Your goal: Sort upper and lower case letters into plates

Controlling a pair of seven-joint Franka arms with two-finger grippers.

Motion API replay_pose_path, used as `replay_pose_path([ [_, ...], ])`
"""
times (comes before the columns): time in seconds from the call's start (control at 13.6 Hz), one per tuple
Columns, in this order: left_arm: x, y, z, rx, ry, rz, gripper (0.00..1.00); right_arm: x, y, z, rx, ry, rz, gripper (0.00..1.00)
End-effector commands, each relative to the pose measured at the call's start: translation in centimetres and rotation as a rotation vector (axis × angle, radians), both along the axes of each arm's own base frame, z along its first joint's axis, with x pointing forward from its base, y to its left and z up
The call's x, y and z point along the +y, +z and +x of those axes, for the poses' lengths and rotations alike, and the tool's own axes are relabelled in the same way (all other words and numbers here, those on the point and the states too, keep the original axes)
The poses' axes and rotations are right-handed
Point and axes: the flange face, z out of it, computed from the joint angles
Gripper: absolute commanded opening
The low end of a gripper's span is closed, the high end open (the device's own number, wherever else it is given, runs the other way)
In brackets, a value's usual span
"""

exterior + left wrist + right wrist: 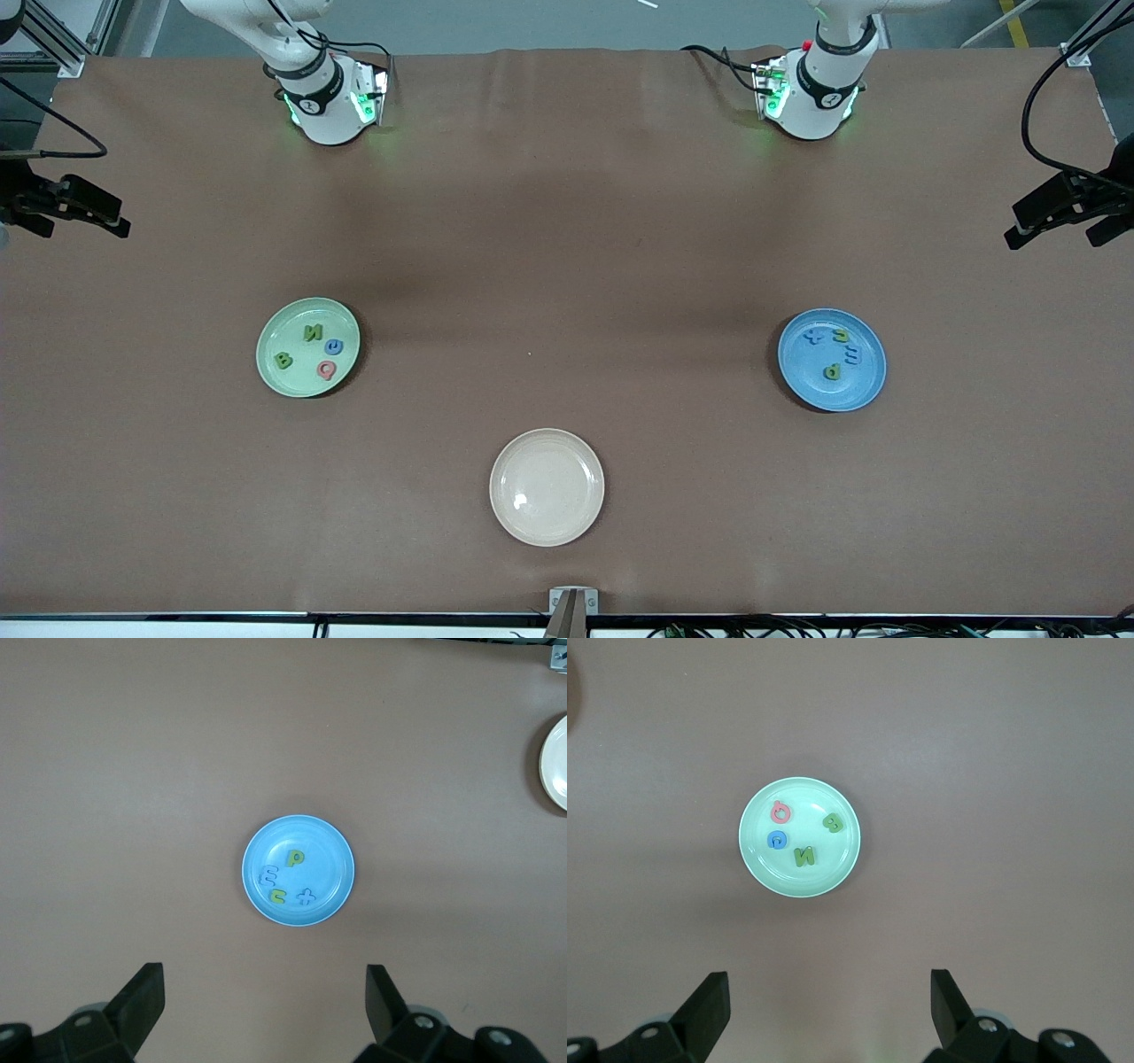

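The pale green plate (266,341) lies toward the right arm's end of the table and holds several letters: a green N (312,333), a blue one (334,346), a green B (283,360) and a red one (327,369). The blue plate (864,381) lies toward the left arm's end and holds several letters, among them a green P (833,371) and a blue E (852,356). My left gripper (266,992) is open and empty, high over the table near the blue plate (328,859). My right gripper (830,992) is open and empty, high near the green plate (806,802).
An empty cream-beige plate (547,486) lies mid-table, nearest the front camera; it also shows in the left wrist view (556,762). My black grippers hang at both table ends (80,204) (1063,208). The arm bases (328,97) (811,89) stand at the table's edge farthest from the front camera.
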Motion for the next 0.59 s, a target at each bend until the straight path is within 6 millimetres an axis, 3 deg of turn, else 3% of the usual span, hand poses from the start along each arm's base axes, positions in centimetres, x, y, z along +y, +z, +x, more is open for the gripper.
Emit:
replay_pose_path([
  [0.0, 0.0, 0.9, -0.4, -0.005, -0.023, 0.030, 1.00, 0.1, 0.3, -0.9, -0.014, 0.010, 0.004, 1.00],
  [0.51, 0.0, 1.1, -0.5, -0.010, -0.023, 0.028, 1.00, 1.2, 0.3, -0.9, -0.009, 0.028, 0.006, 1.00],
])
